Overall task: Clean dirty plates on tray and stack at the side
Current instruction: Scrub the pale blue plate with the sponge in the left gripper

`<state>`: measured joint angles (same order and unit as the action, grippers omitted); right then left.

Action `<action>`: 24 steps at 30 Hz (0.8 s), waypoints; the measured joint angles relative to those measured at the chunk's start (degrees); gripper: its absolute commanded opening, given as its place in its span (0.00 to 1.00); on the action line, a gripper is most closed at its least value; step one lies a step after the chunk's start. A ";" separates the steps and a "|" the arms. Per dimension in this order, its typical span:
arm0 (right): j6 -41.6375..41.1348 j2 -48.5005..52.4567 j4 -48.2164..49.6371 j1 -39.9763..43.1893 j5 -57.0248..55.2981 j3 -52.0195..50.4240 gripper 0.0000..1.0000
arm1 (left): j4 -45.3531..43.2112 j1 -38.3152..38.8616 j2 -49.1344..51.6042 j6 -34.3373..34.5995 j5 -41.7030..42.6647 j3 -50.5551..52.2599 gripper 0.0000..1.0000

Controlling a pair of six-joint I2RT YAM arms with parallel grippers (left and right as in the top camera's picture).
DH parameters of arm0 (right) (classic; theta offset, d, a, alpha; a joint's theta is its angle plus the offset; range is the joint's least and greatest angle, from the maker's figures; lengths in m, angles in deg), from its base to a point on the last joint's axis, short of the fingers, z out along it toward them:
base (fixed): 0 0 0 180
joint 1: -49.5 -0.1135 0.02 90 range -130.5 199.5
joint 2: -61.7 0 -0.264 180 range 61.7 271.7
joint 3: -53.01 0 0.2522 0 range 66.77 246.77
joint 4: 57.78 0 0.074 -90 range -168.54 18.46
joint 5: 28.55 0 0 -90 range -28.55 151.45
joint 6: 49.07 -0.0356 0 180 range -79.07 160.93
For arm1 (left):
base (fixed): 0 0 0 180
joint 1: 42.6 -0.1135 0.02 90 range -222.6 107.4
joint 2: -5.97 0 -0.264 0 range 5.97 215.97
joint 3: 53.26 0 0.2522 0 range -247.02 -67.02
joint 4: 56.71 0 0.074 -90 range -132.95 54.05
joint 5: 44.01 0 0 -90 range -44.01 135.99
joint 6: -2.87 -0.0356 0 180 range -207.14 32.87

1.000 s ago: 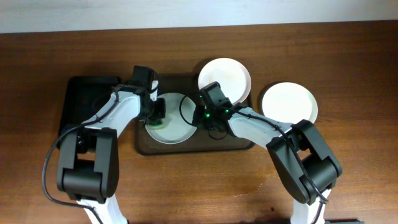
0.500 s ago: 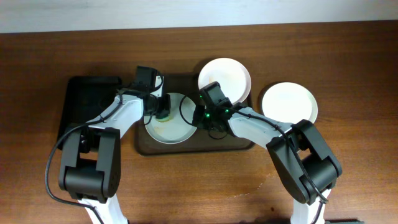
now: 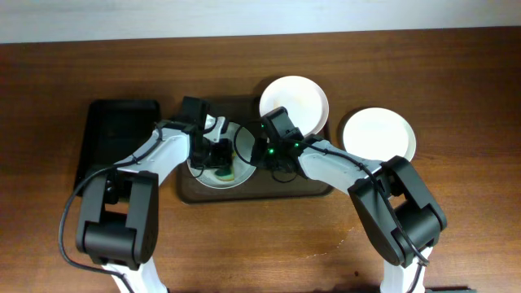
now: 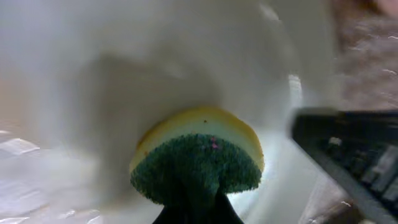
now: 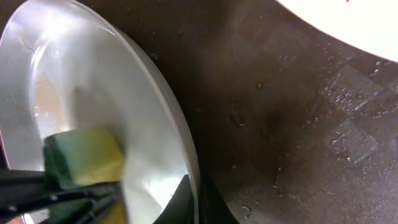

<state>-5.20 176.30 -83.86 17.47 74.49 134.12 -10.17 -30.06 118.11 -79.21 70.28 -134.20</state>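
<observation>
- The left gripper (image 3: pixel 218 156) is clenched on a sponge (image 4: pixel 199 155), which has a yellow body and a dark green scrub face.
- The sponge is pressed onto the inside of the left plate (image 5: pixel 93 87), near its front rim; the green face is turned toward the left wrist camera.
- The right gripper (image 5: pixel 196 200) is closed narrowly on the right rim of the left plate, with one finger inside the rim and one outside.
- The left plate is seen on the left half of the tray (image 3: pixel 305 189), and a faint brownish patch is seen on its inner surface.
- A second plate (image 3: pixel 295 99) is placed at the far right corner of the tray, partly over its rim.
- A third plate (image 3: pixel 378 134) is seen on the table (image 3: pixel 456 81), to the right of the tray and apart from it.
- A black tray (image 3: pixel 114 130) is seen to the left of the tray.
</observation>
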 measured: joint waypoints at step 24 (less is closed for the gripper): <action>0.07 0.00 -0.24 0.02 0.04 0.15 0.04 | 2.73 -0.55 0.07 -0.31 2.49 0.20 0.01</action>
<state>-5.13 176.30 -84.10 17.49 74.53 134.28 -7.44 -30.61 118.18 -79.52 72.78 -134.00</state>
